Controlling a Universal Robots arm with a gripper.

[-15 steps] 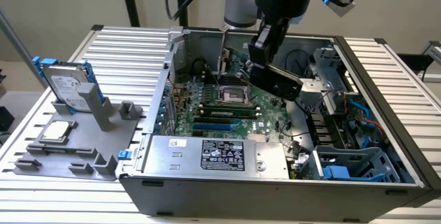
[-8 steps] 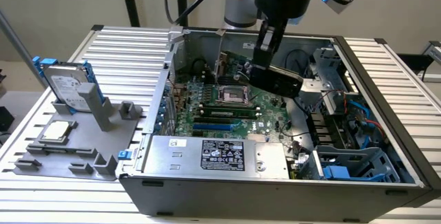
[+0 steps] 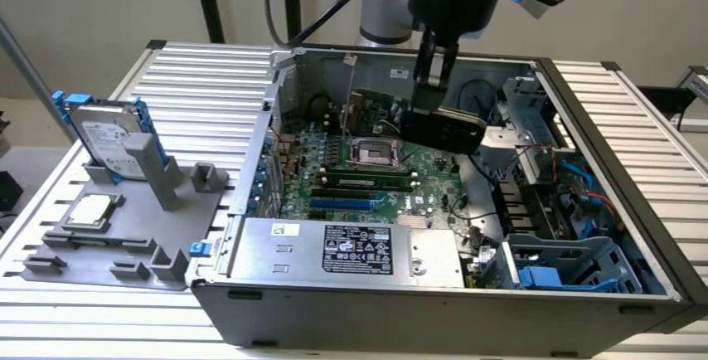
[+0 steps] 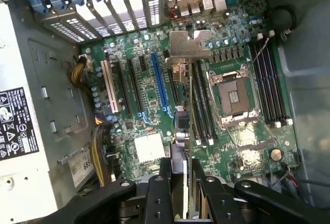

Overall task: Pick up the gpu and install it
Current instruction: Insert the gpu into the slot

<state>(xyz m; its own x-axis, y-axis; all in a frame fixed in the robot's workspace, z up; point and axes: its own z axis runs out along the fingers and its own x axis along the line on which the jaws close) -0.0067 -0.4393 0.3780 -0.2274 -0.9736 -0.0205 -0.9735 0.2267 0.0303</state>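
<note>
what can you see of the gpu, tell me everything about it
The gpu is a thin flat card with a dark face, green board edge and silver metal end bracket. The gripper is shut on it, holding it on edge above the motherboard near the empty CPU socket, inside the open computer case. It sits in no slot yet.

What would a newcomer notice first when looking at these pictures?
First, the open computer case in the middle, its green motherboard bare. Over the board hangs the black tool, shut on the gpu, a dark card with a silver bracket. At the exterior view's left a hard drive with blue rails stands upright in a grey holder.
</note>
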